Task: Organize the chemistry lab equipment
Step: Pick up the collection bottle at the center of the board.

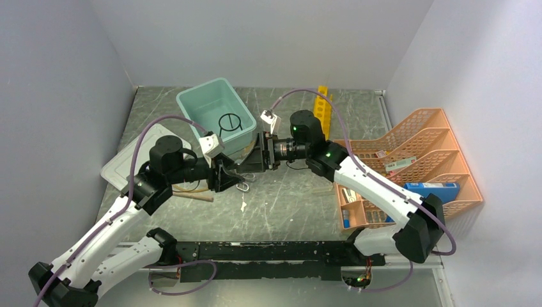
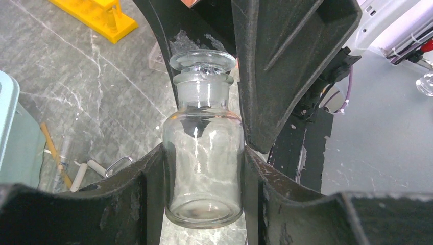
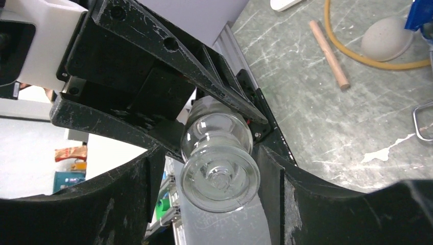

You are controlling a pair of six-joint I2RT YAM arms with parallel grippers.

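Counter grey, marbled, white walls; left fingers clamp glass bottle, right fingers straddle its stopper, grip unclear; only overhead shows ring stand.

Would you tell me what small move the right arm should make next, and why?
Probably close the right pincer onto the glass stopper. Its jaws straddle the stopper with a gap showing on one side, while the left pincer grips the glass bottle by its body, so a firm hold should come before any pull.
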